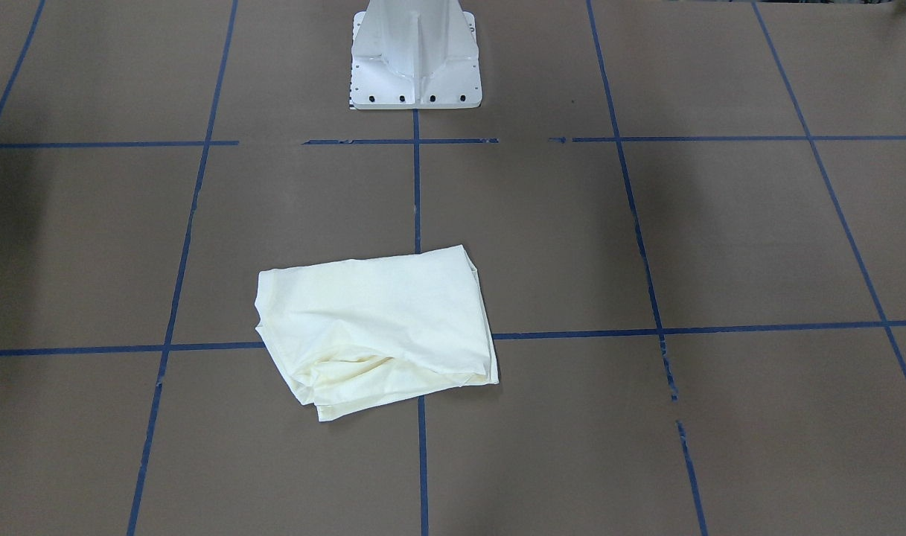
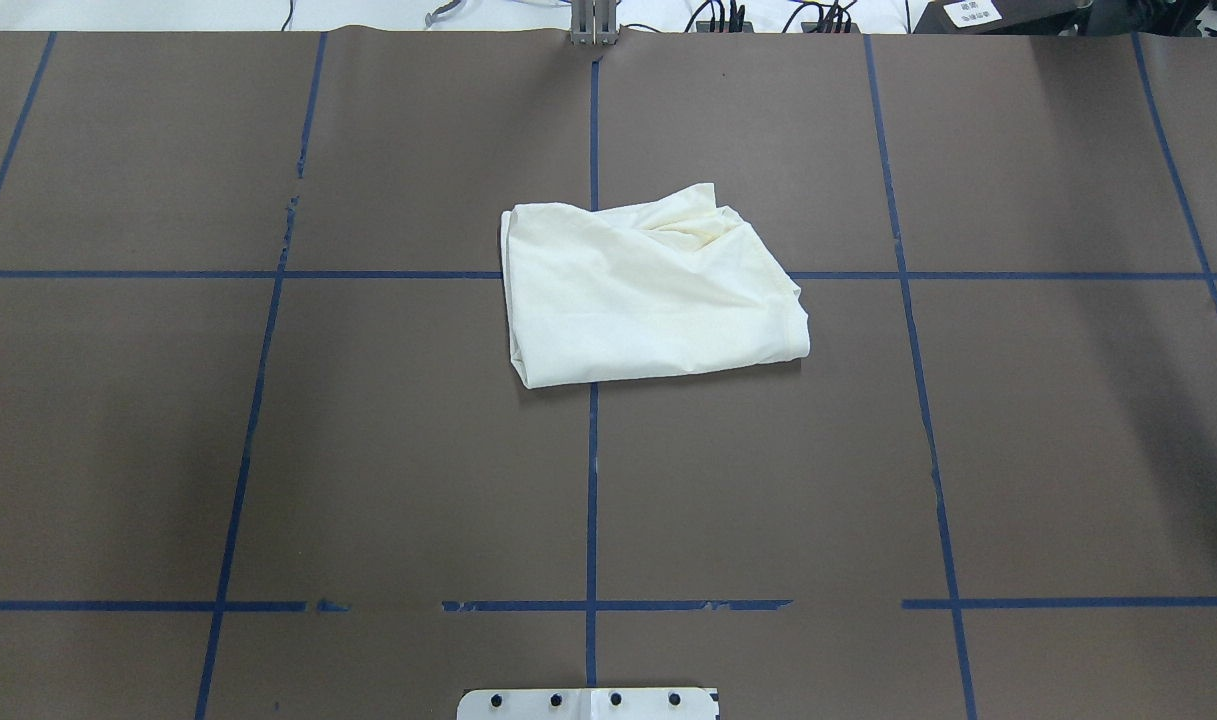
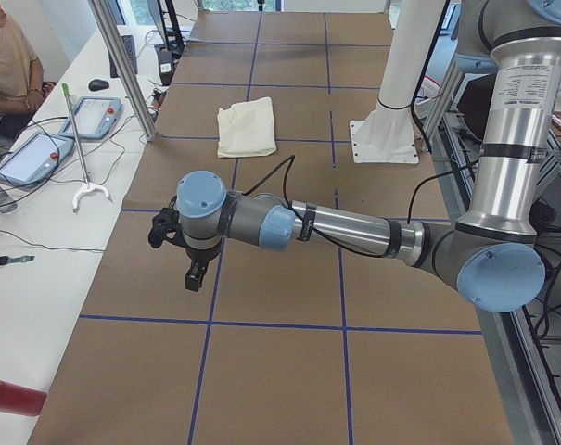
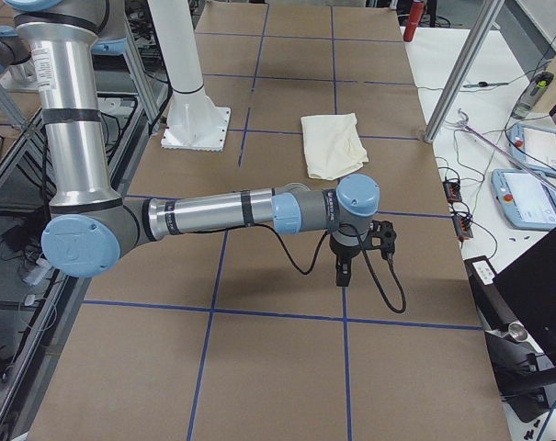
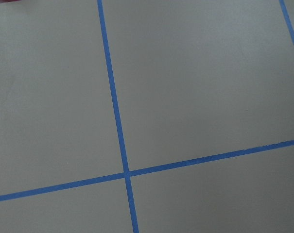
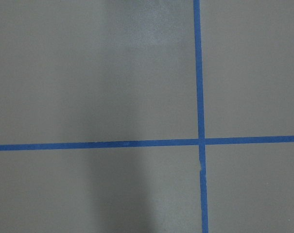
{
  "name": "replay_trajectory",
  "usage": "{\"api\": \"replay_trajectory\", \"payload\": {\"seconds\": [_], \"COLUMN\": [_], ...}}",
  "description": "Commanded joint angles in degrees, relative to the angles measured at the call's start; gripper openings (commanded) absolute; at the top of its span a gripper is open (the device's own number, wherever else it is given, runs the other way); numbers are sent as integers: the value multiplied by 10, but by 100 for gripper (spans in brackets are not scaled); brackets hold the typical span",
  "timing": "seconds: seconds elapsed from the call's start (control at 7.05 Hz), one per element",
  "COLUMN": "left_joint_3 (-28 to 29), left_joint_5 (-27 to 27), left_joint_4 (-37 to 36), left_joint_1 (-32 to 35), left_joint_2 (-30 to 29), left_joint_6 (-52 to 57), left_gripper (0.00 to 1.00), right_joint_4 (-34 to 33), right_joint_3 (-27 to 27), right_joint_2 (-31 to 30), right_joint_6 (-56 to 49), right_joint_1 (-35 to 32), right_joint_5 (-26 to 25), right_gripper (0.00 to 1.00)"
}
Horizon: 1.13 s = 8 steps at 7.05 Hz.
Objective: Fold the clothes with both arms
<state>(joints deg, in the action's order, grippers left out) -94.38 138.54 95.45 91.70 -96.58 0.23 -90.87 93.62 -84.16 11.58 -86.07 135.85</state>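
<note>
The shirt [image 1: 378, 327] is lying folded on the brown table [image 1: 721, 223].
Front view: it is sitting across the blue tape lines [image 1: 572, 333], with the white base [image 1: 415, 59] well behind it. From above: its plain side is showing. Side views: the left gripper [image 3: 197, 275] and the right gripper [image 4: 343, 273] are hanging over bare table, well apart from the shirt. They are both holding nothing. Wrist views: only tape lines and table are showing.

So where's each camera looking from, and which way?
Front: opposite robot, looking down; folded cream cloth shirt, white metal pedestal.
Overhead: behind robot, looking down; same two things.
Left: from robot's left; grey left arm, black left claw.
Right: from its right; right arm, right claw.
Left wrist: down at blue tape; no claw.
Right wrist: likewise.
</note>
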Motion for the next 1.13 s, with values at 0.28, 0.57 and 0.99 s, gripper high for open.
{"api": "replay_trajectory", "payload": {"seconds": [0.28, 0.57, 0.99], "left_joint_3": [2, -2, -6], "left_joint_5": [-1, -1, 1], "left_joint_4": [1, 1, -1], "left_joint_1": [0, 0, 7], "left_joint_2": [-2, -1, 3], "left_joint_6": [0, 0, 0], "left_gripper": [100, 100, 100], "right_joint_4": [0, 0, 1], "right_joint_3": [2, 0, 24], "right_joint_2": [-7, -8, -41], "right_joint_6": [0, -1, -2], "right_joint_1": [-1, 0, 0], "right_joint_5": [7, 7, 83], "right_gripper": [100, 100, 100]}}
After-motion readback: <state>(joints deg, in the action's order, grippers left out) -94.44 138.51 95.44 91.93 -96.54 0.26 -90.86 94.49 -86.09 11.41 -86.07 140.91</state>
